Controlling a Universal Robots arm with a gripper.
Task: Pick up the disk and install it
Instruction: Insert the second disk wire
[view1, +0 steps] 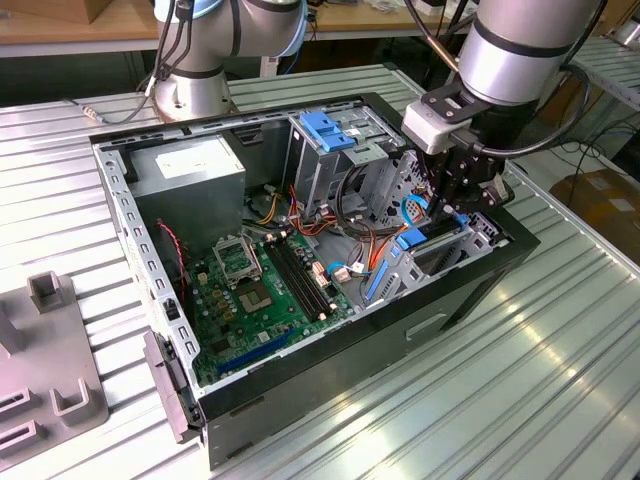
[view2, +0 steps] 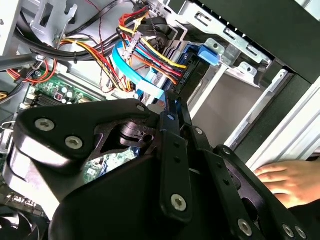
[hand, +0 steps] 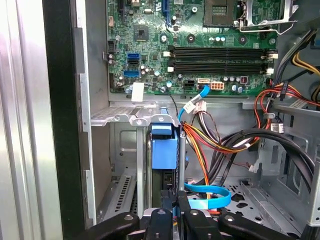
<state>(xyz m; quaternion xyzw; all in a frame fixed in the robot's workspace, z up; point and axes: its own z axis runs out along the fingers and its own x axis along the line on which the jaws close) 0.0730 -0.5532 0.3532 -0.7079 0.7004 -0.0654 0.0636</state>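
The gripper (view1: 452, 205) is lowered into the open computer case (view1: 480, 285), at the drive bay (hand: 120, 150) in the corner of the chassis farthest from the power supply (view1: 190, 170). In the first wrist view the two black fingers (hand: 161, 220) stand close together, clamped on the edge of the disk (hand: 164, 150), which is held on edge directly ahead of the fingertips with its blue carrier rail facing the camera. The disk is already seated partway between the metal bay walls; an edge-on grasp keeps the drive aligned with the bay guides, so that it can slide straight in. The bundle of power cables (hand: 210, 140) and the flat blue data cable (hand: 210, 192) lie just beside the gripper, on the side toward the motherboard (hand: 200, 45), near the disk's connector end. In the second wrist view a person's hand (view2: 290, 180) rests on the table beside the case, beyond the gripper linkage on the outer side.
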